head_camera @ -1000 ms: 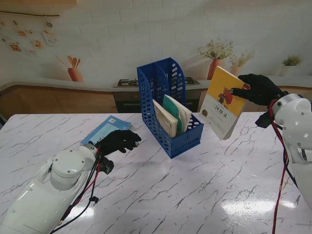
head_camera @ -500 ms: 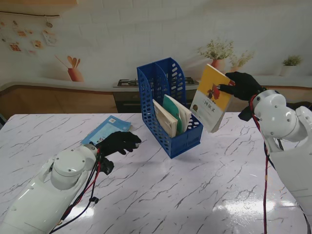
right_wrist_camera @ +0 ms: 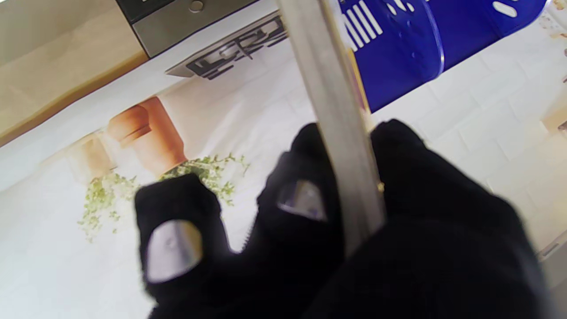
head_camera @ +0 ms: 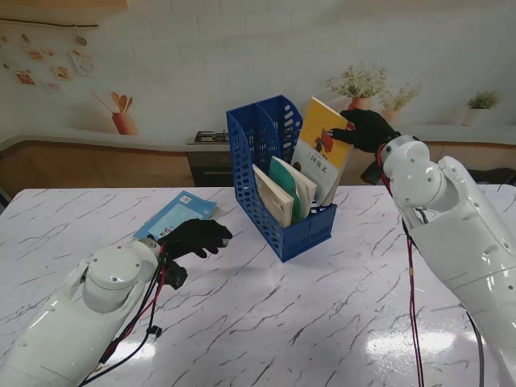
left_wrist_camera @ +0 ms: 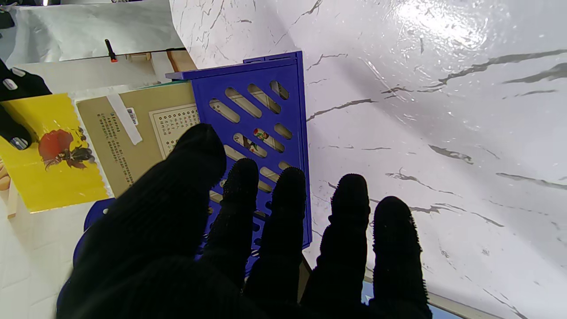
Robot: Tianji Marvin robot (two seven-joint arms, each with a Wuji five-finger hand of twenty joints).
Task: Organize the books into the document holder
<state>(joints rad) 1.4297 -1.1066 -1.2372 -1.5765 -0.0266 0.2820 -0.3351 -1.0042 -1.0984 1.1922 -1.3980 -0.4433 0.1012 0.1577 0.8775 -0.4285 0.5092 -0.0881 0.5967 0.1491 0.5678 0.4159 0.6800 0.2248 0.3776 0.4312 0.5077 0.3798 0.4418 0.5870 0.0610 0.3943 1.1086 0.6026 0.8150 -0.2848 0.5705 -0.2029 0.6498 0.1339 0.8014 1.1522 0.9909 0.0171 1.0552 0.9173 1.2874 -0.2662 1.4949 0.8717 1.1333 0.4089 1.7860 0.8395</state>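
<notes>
Right arm (head_camera: 451, 234): white, rises from the bottom right corner of the stand view, elbow bent, forearm reaching up and leftward toward the blue document holder (head_camera: 278, 173). Right hand (head_camera: 367, 129), black-gloved, is raised off the table, just right of the holder's top. Its fingers (right_wrist_camera: 305, 186) and thumb pinch the upper edge of a yellow book (head_camera: 322, 149); grip looks firm, at least 2 fingers on one face, thumb on the other.

Left arm (head_camera: 89, 318): white, low, lying along the table, left of the holder. Left hand (head_camera: 196, 236), black-gloved, palm down, fingers (left_wrist_camera: 288, 199) extended, slightly spread, pointing toward the holder, gripping nothing.
</notes>
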